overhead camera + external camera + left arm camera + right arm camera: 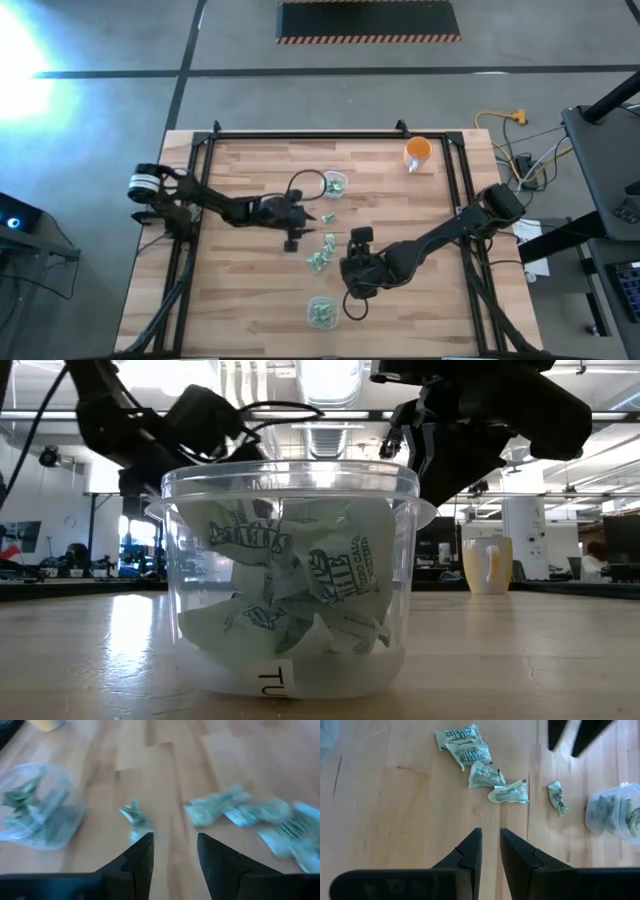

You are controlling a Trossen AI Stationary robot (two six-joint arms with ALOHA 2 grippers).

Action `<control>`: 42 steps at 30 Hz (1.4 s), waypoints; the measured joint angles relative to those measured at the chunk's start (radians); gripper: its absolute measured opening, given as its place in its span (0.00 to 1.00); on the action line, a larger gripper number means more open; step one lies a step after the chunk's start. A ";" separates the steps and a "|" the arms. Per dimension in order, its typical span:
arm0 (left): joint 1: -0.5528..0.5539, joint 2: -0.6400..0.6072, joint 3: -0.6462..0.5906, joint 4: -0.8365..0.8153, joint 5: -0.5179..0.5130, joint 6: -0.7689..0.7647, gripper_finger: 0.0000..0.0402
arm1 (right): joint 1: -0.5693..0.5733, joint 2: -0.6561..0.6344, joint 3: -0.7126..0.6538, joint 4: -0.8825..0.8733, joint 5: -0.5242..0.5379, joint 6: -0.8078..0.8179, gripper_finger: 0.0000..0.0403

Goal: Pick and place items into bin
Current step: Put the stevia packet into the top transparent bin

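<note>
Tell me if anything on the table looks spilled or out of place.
Nothing looks damaged. A few green-and-white packets lie loose on the wood between the two clear tubs, which fits a sorting job. The orange cup stands upright.

My arms were all matte black, left tool (301, 217) trailing a looped black cable, silver collar at the shoulder.

Strong white glare floods the floor (25, 45) at the high view's upper left; the table (250, 310) itself is evenly lit; the low view is backlit by bright ceiling lights (330, 380), so both arms read as silhouettes; ahead of the left gripper (175, 852) the wrapped pieces (240, 810) smear with blur; ahead of the right gripper (491, 847) the print stays crisp.
</note>
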 joint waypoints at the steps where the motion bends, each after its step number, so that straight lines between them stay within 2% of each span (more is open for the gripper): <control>1: 0.011 0.009 0.012 0.000 0.001 -0.014 0.34 | 0.000 0.000 0.000 0.000 0.000 0.009 0.15; 8: 0.076 0.051 0.072 -0.030 0.120 -0.043 0.34 | 0.002 0.000 0.000 -0.002 -0.001 0.084 0.15; 29: 0.132 0.194 0.183 -0.055 0.134 -0.120 0.34 | 0.010 0.000 0.000 0.012 -0.005 0.127 0.14; 42: 0.140 0.207 0.204 -0.101 0.132 -0.148 0.34 | 0.010 0.000 0.000 0.019 -0.005 0.127 0.14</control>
